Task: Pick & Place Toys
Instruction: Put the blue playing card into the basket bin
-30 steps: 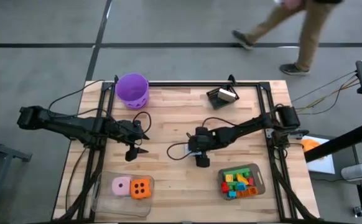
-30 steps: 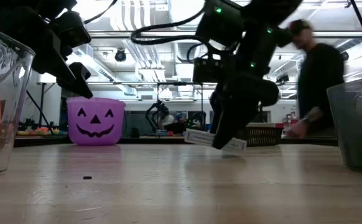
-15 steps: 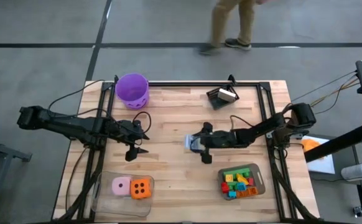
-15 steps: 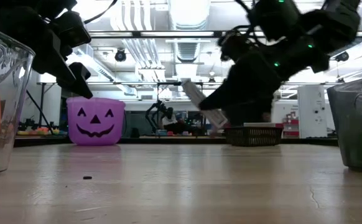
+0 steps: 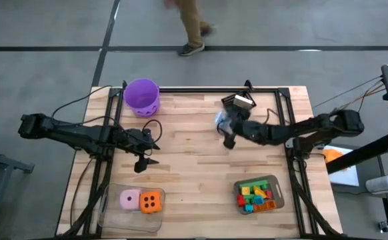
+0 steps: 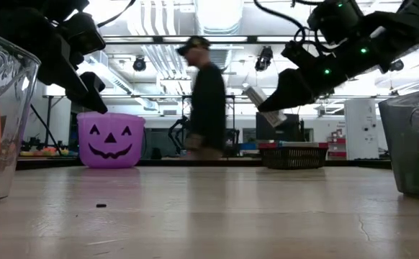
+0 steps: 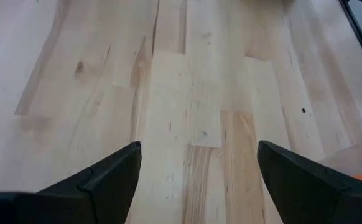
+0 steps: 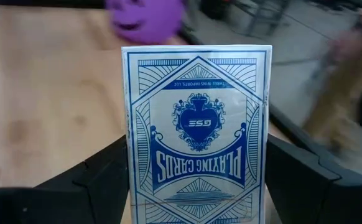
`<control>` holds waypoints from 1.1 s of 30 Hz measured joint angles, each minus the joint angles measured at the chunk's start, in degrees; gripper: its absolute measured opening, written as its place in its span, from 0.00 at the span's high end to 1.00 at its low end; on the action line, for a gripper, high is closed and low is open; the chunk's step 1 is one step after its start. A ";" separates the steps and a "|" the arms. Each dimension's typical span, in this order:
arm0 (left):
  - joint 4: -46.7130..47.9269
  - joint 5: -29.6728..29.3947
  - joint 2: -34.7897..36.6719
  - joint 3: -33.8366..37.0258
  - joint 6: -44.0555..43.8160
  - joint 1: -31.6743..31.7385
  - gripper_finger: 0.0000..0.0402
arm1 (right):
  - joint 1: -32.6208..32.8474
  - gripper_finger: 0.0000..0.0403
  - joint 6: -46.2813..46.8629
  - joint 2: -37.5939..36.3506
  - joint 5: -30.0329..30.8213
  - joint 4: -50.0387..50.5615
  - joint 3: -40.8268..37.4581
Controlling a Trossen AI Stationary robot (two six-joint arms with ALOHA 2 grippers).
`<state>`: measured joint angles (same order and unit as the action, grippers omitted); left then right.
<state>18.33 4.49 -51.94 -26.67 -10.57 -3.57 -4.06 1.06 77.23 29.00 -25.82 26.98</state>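
Carried back from mid-table, one card pack (image 8: 197, 130) sits clamped in right gripper (image 5: 229, 128) jaws; left gripper (image 5: 145, 160) jaws wide.

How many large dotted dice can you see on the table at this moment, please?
2. A pink dotted die and an orange dotted die sit side by side, touching, in the clear plastic bin at the table's near-left corner. Nothing appears to hide others.
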 joint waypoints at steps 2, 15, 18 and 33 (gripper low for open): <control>0.15 0.01 -0.02 0.02 0.01 -0.01 0.19 | -3.23 0.26 -0.37 -2.10 0.03 3.05 0.55; 0.09 0.00 -0.02 -0.01 0.01 -0.02 0.19 | -20.65 0.26 -5.64 0.28 0.37 10.66 1.33; 0.09 0.01 0.00 0.02 -0.02 -0.02 0.19 | -21.64 0.26 -7.01 3.39 0.51 10.60 2.57; 0.07 0.00 -0.02 0.02 -0.02 -0.02 0.19 | -21.92 0.26 -13.93 14.09 8.68 21.71 14.70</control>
<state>18.39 4.49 -51.96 -26.65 -10.59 -3.59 -25.98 -12.86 91.32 37.68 -4.11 41.69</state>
